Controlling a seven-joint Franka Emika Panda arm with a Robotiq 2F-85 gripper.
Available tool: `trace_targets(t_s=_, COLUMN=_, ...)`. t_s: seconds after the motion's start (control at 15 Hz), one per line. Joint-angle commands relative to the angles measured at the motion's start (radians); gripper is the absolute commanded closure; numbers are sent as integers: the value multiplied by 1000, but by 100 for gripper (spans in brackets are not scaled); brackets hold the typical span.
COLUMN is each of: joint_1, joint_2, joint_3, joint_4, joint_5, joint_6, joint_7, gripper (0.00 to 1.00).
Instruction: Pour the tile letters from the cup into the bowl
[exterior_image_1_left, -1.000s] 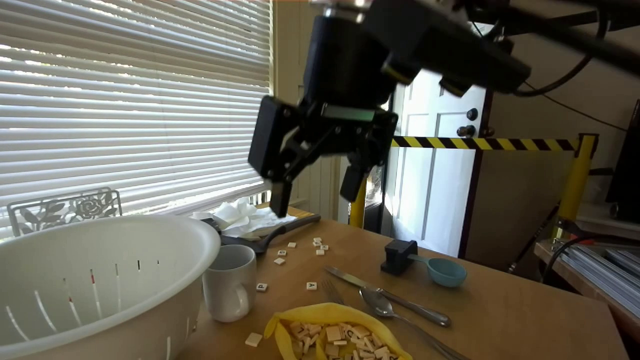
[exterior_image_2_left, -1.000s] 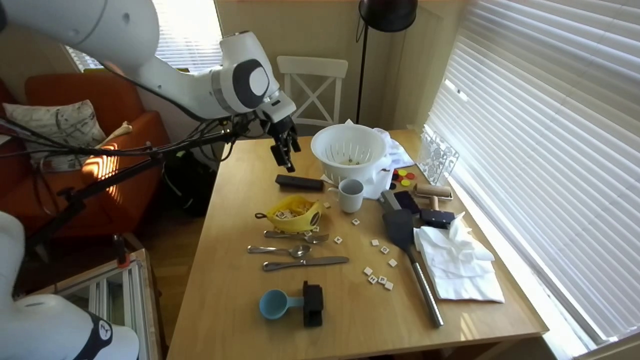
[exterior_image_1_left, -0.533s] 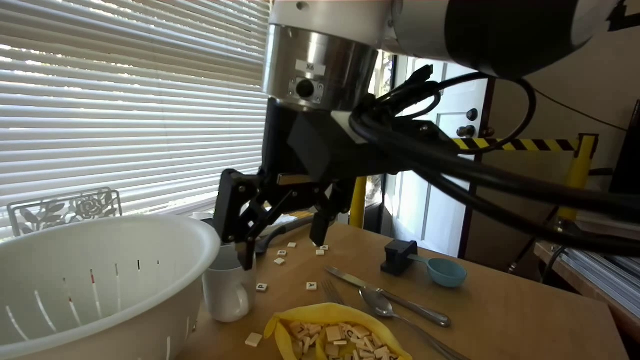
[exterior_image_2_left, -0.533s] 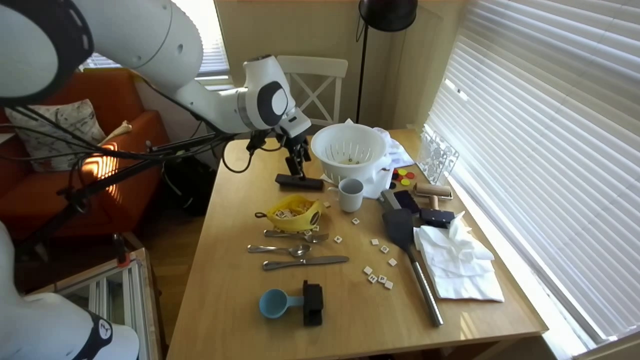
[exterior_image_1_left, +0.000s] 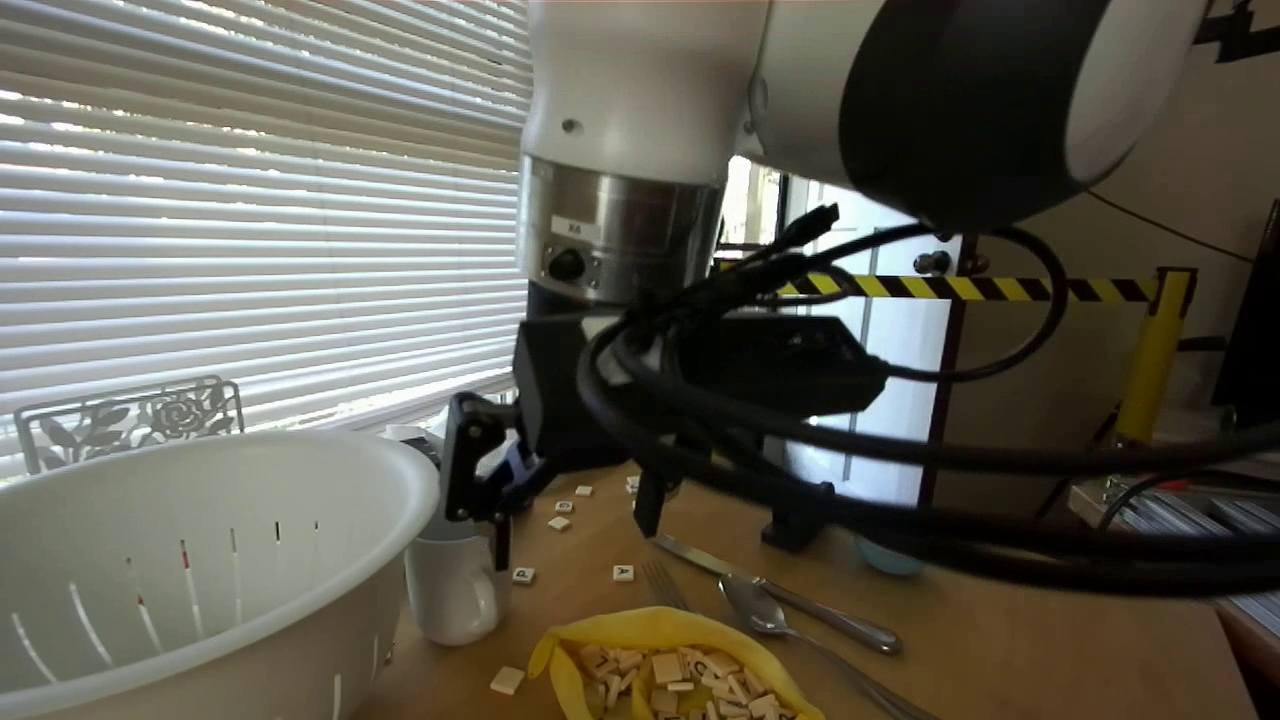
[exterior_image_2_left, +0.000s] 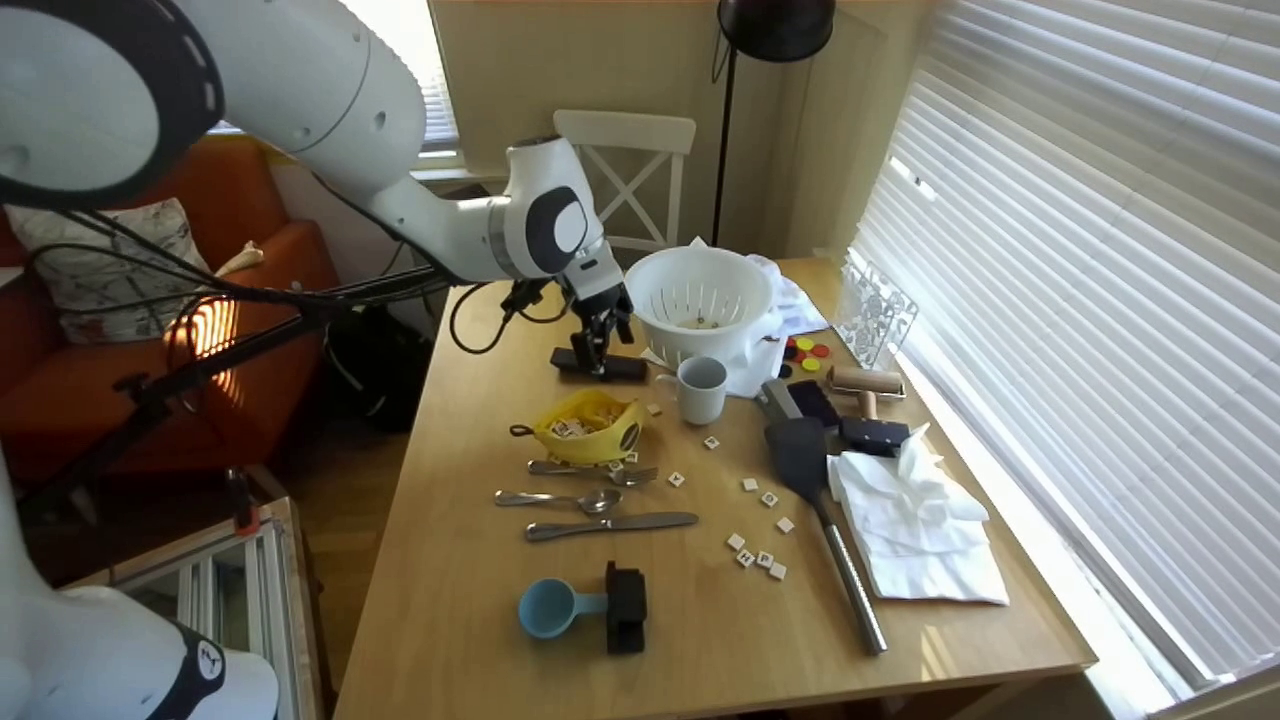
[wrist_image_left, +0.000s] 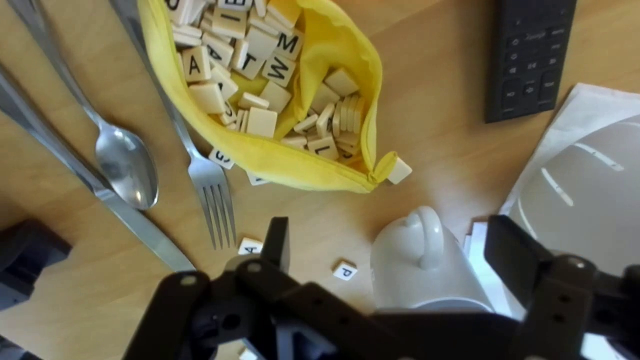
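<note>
Yellow pouch (wrist_image_left: 280, 162) gapes open near the cup (exterior_image_2_left: 700, 398), heaped with tile letters (wrist_image_left: 262, 122); loose tiles (exterior_image_2_left: 745, 558) scattered over the tabletop (exterior_image_2_left: 450, 560), a few close to the cup; cup upright, just beside the big slotted bowl (exterior_image_1_left: 330, 480), touching or not can't tell, cup's inside unclear; tiny bits (exterior_image_2_left: 700, 322) in the bowl, too small to name; white sheet (wrist_image_left: 585, 102) under the bowl, remote (wrist_image_left: 530, 65) near it; hand (exterior_image_1_left: 575, 545) above the tabletop, fingers wide apart, one overlapping the cup in an exterior view; fork (wrist_image_left: 207, 175), spoon (wrist_image_left: 127, 167), knife (wrist_image_left: 147, 231) side by side next to the pouch; blue scoop (exterior_image_2_left: 547, 608) with its handle at a black block (exterior_image_2_left: 626, 620), both partly behind drooping cables (exterior_image_1_left: 1000, 459) in an exterior view; spatula (exterior_image_2_left: 800, 455) next to a white cloth (exterior_image_2_left: 920, 555); wooden tool (exterior_image_2_left: 866, 383), red, yellow and black discs (exterior_image_2_left: 804, 345), floral holder (exterior_image_1_left: 183, 412) over on the blinds (exterior_image_2_left: 1100, 200) side; surface is light wood, sun patch (exterior_image_2_left: 935, 655) near one edge; room: white chair (exterior_image_2_left: 625, 125) and black lamp (exterior_image_2_left: 775, 30) beyond the far end, orange armchair (exterior_image_2_left: 290, 250) with a patterned cushion (exterior_image_2_left: 155, 225) off the side, white door (exterior_image_1_left: 915, 325) with striped tape (exterior_image_1_left: 1000, 288) across it.
</note>
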Motion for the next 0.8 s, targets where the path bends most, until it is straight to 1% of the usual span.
trace_targets(t_s=0.0, joint_1=43, joint_2=98, joint_3=-52, joint_4=55, joint_5=65, joint_6=101, joint_7=84, gripper=0)
trace_targets(t_s=0.27, joint_1=90, joint_2=155, joint_3=-129, joint_4=72, joint_5=60, joint_6=238, joint_7=97, gripper=0)
trace_targets(t_s=0.4, joint_1=117, joint_2=174, joint_3=-172, joint_4=82, joint_5=59, joint_6=263, joint_7=95, gripper=0)
trace_targets(t_s=0.53, joint_1=135, joint_2=185, joint_3=-202, joint_4=88, joint_5=69, joint_6=285, joint_7=92, gripper=0)
trace_targets(t_s=0.73, joint_1=148, joint_2=192, joint_3=-221, joint_4=94, joint_5=80, joint_6=284, joint_7=73, gripper=0)
